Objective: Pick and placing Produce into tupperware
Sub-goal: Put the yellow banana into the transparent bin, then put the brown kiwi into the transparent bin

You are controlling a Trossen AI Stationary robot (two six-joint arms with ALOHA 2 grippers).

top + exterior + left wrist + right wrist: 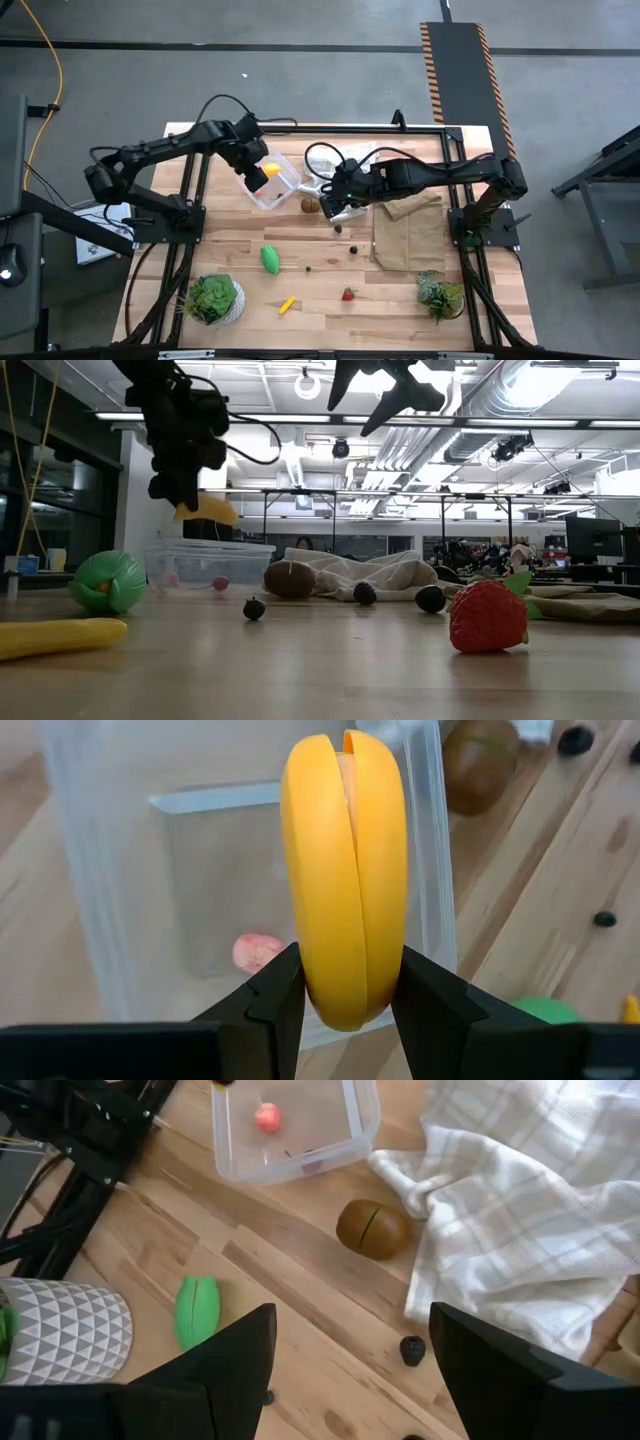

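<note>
My left gripper [262,176] is shut on a yellow banana-like piece [345,870] and hangs over the clear tupperware [280,188], which holds a small pink piece [257,950]. My right gripper [350,1350] stands open in the air, above the table beside the brown kiwi-like ball [372,1228]. On the table lie a green oval [270,258], a second yellow piece [287,305], a red strawberry [348,294] and small dark berries [352,250]. My left gripper pinches one end [345,995] of the yellow piece between its two fingers [275,995], one on each side. The fingers slant steeply down from above. The rest of the piece sticks out past the fingertips, lifted clear above the tupperware [100,900].
A white checked cloth [520,1200] lies bunched by the tupperware and the kiwi ball. A brown cloth [410,230] covers the table's right part. Potted plants stand at the near left [213,298] and near right [440,293]. Bare wood shows between them.
</note>
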